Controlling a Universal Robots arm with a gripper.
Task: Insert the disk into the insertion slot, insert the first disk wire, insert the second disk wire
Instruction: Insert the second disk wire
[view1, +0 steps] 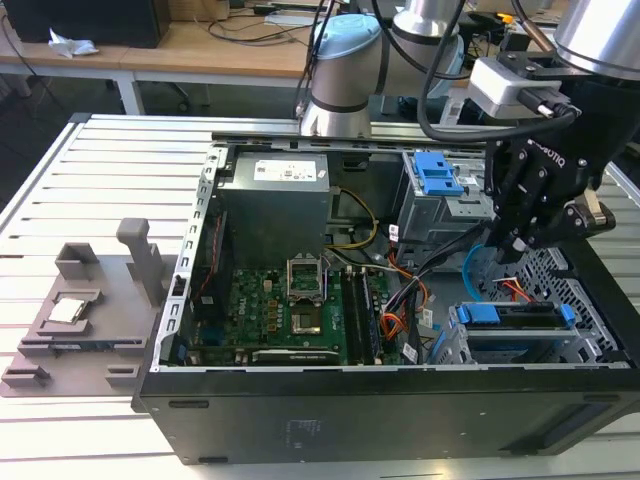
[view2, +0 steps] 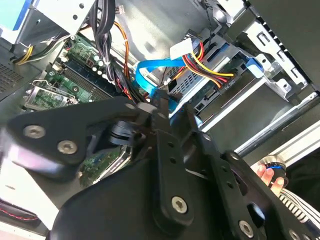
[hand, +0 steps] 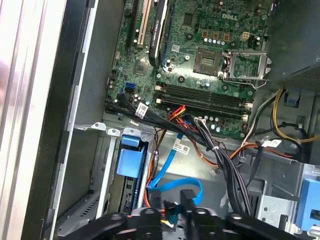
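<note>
End effector (view1: 515, 245) fingers are seen closing around the light-blue flat cable (view2: 150, 75) beside the drive cage (view1: 590, 335). Just below it, the hard drive (view1: 520, 322) is already seated; the red wire's (view1: 515, 290) seating cannot be judged.

Bright, even light is filling the scene. Glare is washing out the slatted tabletop (view1: 60, 190). In the second wrist view the end effector (view2: 167, 112) is looming dark and blurred.
</note>
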